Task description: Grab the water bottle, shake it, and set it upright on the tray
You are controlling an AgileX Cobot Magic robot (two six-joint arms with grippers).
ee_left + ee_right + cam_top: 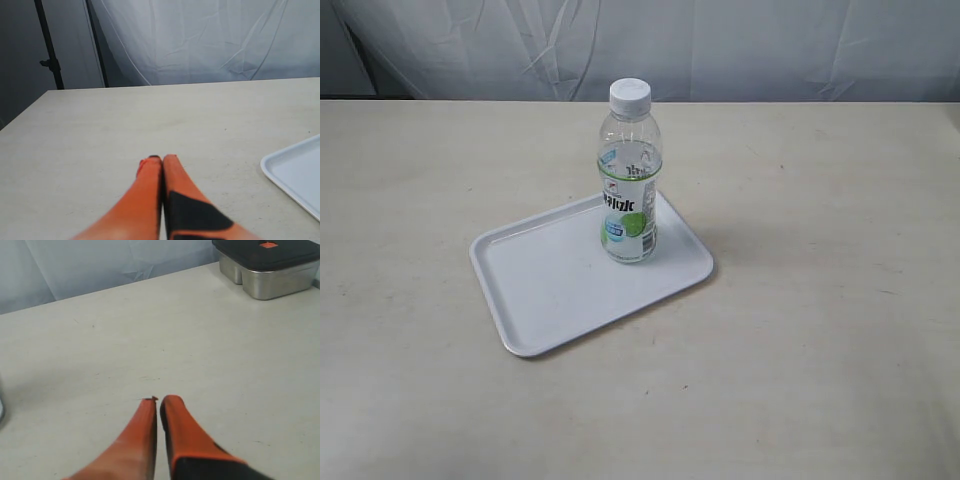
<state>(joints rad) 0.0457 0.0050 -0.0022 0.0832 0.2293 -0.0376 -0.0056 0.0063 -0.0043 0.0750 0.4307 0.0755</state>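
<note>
1. Bottle [629,180] stands upright on the tray [550,290], cap [630,93] on, base inside the rim in the far right part. Nothing touches it.
2. Tray lies flat on the worktop [820,350]. Its floor is much wider than the bottle base, so the bottle has a level footing.
3. Left claw [162,159]: fingers pressed together, gripping nothing, well above bare worktop. A tray corner shows off to one side, apart from it.
4. Right claw [158,400]: hairline gap only, nothing in it, also over bare worktop. A lidded metal box [267,270] sits well beyond it.
5. Neither claw shows in the exterior view, so both are well apart from the bottle.
6. Judgement: the layout matches the end state and the placing looks done. Can't tell about the shake.
7. Risk: the bottle is tall and narrow, so a nudge would tip it.
</note>
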